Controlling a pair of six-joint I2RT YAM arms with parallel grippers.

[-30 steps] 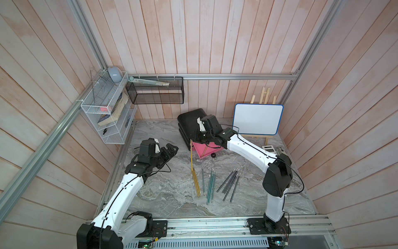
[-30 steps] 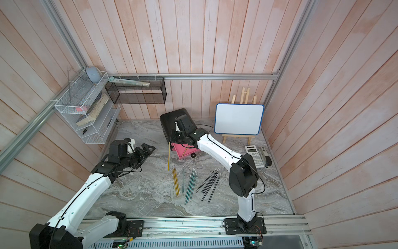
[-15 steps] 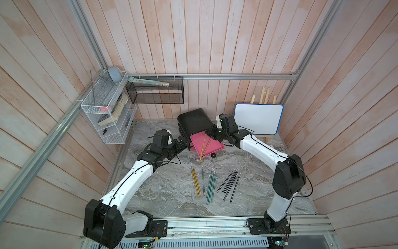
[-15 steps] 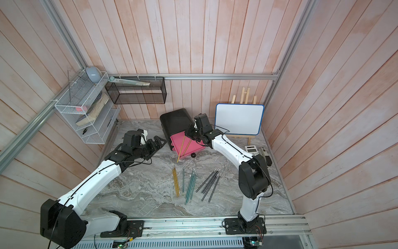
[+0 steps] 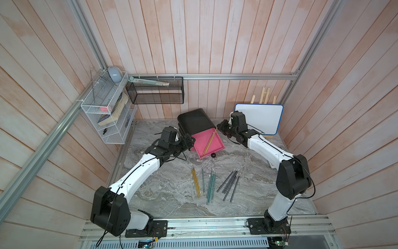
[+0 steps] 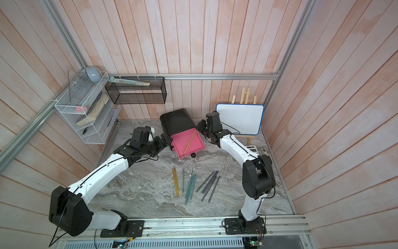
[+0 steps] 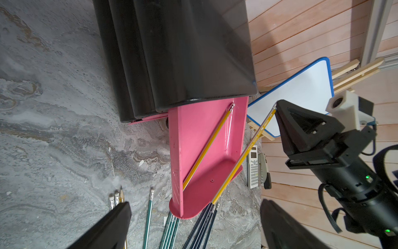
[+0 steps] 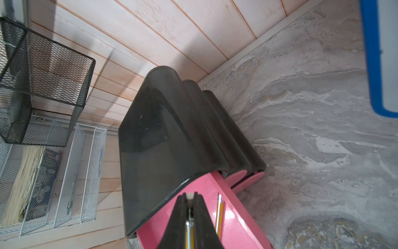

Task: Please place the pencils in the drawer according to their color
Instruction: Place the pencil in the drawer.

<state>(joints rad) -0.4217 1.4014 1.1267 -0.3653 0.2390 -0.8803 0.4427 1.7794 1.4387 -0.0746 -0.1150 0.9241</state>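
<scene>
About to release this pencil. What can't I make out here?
Contents of the lower drawers: hidden inside the cabinet, every view.
Rear of the top drawer: hidden under the cabinet.
Point end of the held yellow pencil: cut off by the right wrist view's edge.
Top views: that pencil too thin to separate from the loose yellow pencil in the drawer.
Left wrist view: unclear whether its point touches the drawer front.

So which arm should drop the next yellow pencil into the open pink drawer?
Right. The right gripper is shut on a yellow pencil, held over the open pink drawer; the left gripper is open and empty beside it.
</scene>
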